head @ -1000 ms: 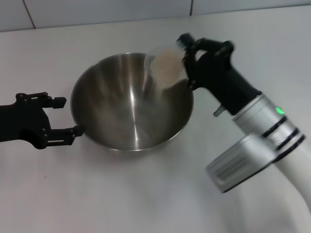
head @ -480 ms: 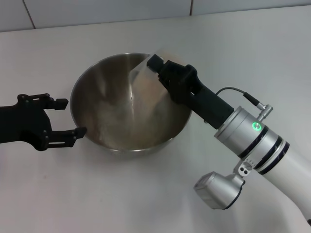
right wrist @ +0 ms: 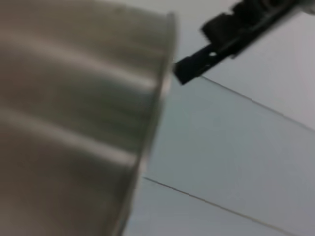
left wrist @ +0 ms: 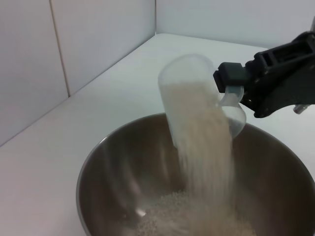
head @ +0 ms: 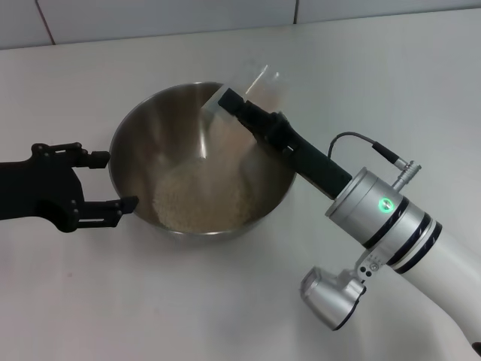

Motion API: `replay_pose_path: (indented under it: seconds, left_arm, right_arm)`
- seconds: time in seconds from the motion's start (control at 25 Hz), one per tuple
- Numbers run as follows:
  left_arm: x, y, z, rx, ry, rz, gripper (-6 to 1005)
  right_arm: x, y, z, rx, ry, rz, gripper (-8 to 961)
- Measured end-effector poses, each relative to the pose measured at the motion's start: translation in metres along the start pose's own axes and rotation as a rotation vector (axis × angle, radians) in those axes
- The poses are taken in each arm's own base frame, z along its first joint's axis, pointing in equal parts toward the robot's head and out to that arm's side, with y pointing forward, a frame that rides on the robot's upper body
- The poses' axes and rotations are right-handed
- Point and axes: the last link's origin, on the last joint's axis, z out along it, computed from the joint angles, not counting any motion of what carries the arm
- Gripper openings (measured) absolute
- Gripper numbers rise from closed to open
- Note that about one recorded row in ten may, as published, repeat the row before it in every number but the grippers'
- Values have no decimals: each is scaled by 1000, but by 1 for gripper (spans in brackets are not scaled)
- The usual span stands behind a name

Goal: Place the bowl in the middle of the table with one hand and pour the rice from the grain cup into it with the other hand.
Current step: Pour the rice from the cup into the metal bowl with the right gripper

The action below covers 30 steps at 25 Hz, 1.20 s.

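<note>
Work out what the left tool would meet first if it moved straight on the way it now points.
The left tool points at the bowl, so it would probably meet the bowl's outer wall first. Its prongs already sit either side of the near rim; whether they touch it is unclear.

A big shiny metal bowl (head: 203, 169) sits upright on the white table (head: 225, 301), a little left of the middle of the head picture. A small clear grain cup (left wrist: 199, 98) is tipped over, above the bowl's far right rim. Pale rice (left wrist: 204, 142) falls from the cup in a stream and makes a heap in the bottom of the bowl.
</note>
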Motion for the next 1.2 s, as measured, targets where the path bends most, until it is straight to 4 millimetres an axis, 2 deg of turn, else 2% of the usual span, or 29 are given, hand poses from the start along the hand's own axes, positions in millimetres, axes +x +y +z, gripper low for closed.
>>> replay_pose_path:
  seconds: [0.4, 0.52, 0.76, 0.88, 1.0, 1.12, 1.2]
  left_arm:
    - [1, 1, 0, -5, 0, 3, 800]
    - [1, 1, 0, -7, -1, 2, 800]
    - [2, 1, 1, -13, 0, 4, 801]
    - [2, 1, 1, -14, 0, 4, 801]
    - [2, 0, 2, -14, 0, 5, 801]
    - [3, 0, 2, -16, 1, 8, 801]
    - [3, 0, 2, -16, 1, 8, 801]
  right_arm:
    - [-12, -3, 0, 33, -74, -335, 13]
    - [-16, -2, 2, 41, -103, -521, 14]
    - [-17, 0, 3, 38, -130, -581, 19]
    - [-19, -5, 3, 28, -96, -396, 24]
    - [-19, -20, 8, 46, 11, 24, 29]
    - [-6, -32, 12, 89, 180, 450, 35]
    - [2, -36, 14, 124, 267, 670, 38]
